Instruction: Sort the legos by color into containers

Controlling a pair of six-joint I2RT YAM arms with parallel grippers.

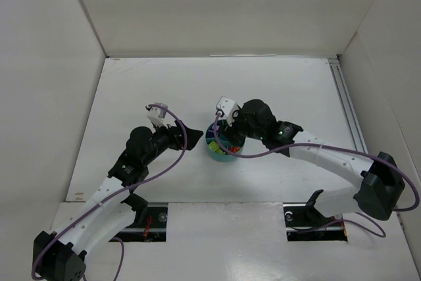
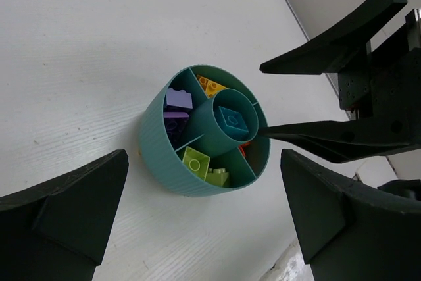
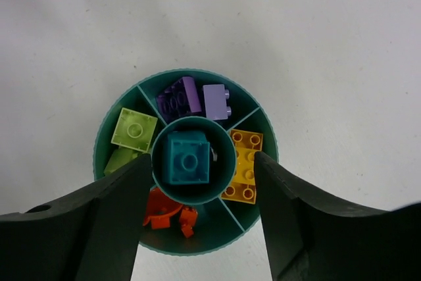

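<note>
Near the middle of the surface [image 1: 276,90], seen from above, the dish [image 1: 217,154] sits under the right claw [image 1: 222,135], with the left claw [image 1: 191,136] just beside it on its left. From the left wrist, the left claw gapes wide and empty, the dish lying ahead of it. The right claw is spread too, one finger reaching the dish's rim, and the dish wall shows fine ribs. From the right wrist, the right claw straddles the dish, wide and holding nothing. Below it lie the bricks: a teal brick [image 3: 189,157] in the centre cup, and purple bricks [image 3: 179,98], green bricks [image 3: 135,129], yellow bricks [image 3: 243,162] and red bricks [image 3: 164,210], each colour in its own wedge. The bricks look light, stiff and smooth, so likely slippery; a pinch across two flat side walls should hold better than one over the studs. The wedges are tight for these fingers. The dish itself seems light and apt to slide or tip if nudged; its ribbed wall or rim offers the surest hold.
</note>
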